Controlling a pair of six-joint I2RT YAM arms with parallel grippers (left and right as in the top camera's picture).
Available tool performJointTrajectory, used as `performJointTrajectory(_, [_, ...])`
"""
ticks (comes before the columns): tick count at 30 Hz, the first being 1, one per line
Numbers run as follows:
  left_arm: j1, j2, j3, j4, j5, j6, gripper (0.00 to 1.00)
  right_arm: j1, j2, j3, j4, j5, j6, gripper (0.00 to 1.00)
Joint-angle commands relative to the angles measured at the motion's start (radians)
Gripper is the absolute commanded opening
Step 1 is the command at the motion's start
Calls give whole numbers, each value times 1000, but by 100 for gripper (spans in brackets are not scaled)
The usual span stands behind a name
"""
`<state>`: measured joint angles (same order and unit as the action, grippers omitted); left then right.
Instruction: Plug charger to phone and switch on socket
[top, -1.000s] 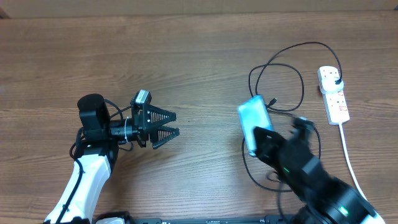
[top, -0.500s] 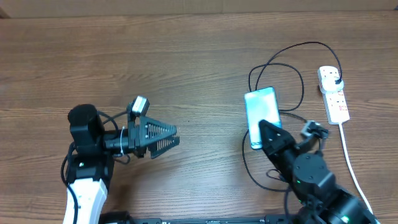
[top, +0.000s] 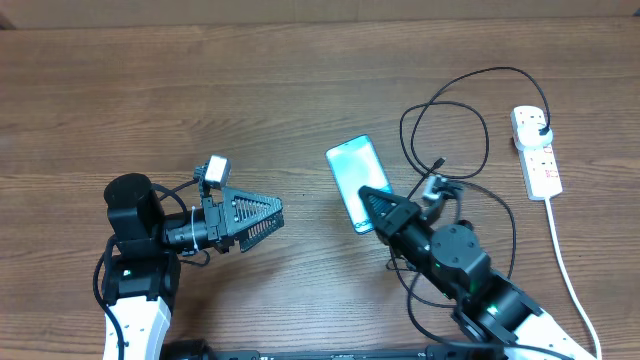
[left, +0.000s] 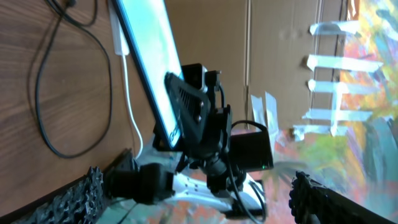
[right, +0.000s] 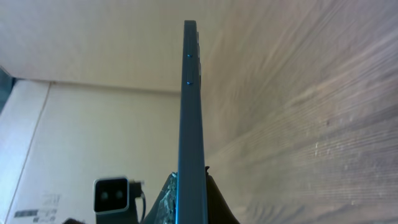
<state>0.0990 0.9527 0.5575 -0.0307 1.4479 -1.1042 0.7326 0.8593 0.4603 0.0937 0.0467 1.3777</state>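
Phone (top: 352, 175) shifted left in right tool (top: 372, 203); charger (top: 486, 140) loops beside.

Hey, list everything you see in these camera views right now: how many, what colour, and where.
phone: one, light blue-teal screen, held by the right gripper, left of the cable loops
charger: one, black, thin cable looping on the table right of the phone, plug in the socket
socket: one, white strip with red switches, far right of the table
lead: one, thick white, running from the socket toward the near edge
table: one, brown wood, under everything
left gripper: one, black, open and empty, at left, pointing toward the phone
right gripper: one, black, shut on the phone's near end
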Motion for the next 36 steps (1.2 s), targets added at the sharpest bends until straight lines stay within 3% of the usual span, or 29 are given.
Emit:
performJointTrajectory(1, [5, 2, -6, 1, -79, -12, 100, -6, 110, 10, 121, -172, 63, 4])
performJointTrajectory(11, [5, 2, -6, 0, -297, -119, 100, -6, 198, 10, 251, -224, 68, 4])
performJointTrajectory(22, [-71, 3, -6, -1, -380, -331, 95, 1, 198, 10, 275, -218, 356, 4])
performJointTrajectory(29, [-147, 3, -6, -1, -455, -453, 93, 37, 198, 10, 287, -228, 389, 4])
performJointTrajectory(36, [-175, 3, -6, 0, -457, -563, 82, 73, 198, 10, 287, -229, 568, 4])
